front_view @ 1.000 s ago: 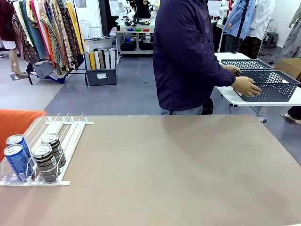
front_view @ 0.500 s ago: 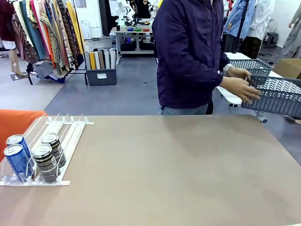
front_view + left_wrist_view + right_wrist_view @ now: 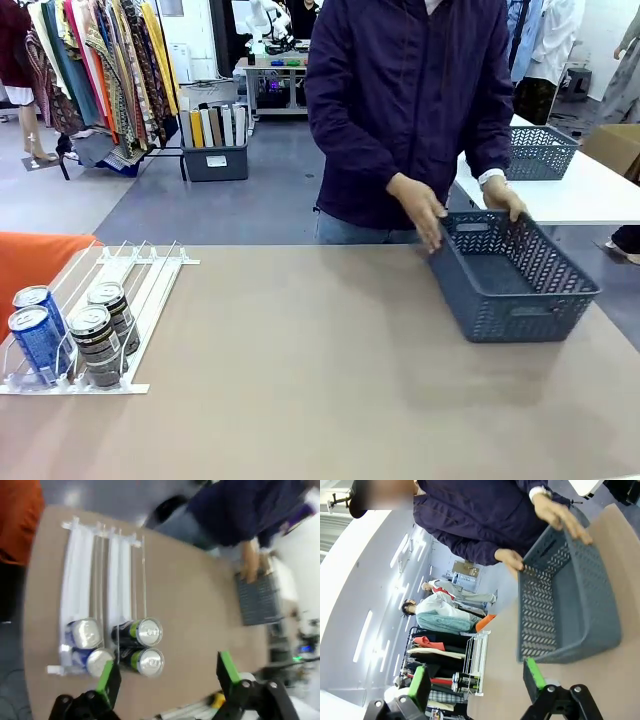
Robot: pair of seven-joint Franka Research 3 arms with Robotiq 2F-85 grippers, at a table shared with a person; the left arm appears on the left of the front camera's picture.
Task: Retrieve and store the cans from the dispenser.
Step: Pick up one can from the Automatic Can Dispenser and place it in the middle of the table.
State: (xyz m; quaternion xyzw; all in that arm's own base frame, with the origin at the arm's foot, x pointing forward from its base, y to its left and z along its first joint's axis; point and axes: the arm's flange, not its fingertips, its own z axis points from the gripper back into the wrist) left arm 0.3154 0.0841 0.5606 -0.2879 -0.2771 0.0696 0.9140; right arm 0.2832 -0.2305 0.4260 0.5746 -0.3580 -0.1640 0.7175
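In the front view, the dispenser (image 3: 135, 285) lies at the lower left of the frame, on the left edge of the brown table (image 3: 320, 390). Its rails run from the near edge up toward the far side. Two blue cans (image 3: 33, 335) stand upright one behind the other in its leftmost lane. Just right of them, two black-and-grey cans (image 3: 100, 340) stand the same way in the next lane, all four at the near end.

At upper centre a person (image 3: 410, 100) in a dark purple jacket leans in from the far side. The person's right hand (image 3: 420, 208) grips the far left corner of a dark grey mesh basket (image 3: 515, 280). The person's left hand (image 3: 505, 200) is on its far rim. The basket sits at centre right and seems to rest on the table, though its underside is hard to judge.

In the left wrist view, the left gripper (image 3: 167, 672) is at the bottom edge with its green pads spread wide and nothing between them. The dispenser (image 3: 80, 570) and the silver tops of the black-and-grey cans (image 3: 145, 645) lie beyond it, with the blue cans (image 3: 90, 645) at their left.

In the right wrist view, the right gripper (image 3: 476, 680) is likewise wide apart and holds nothing. The basket (image 3: 570, 605) is at the right of that frame.
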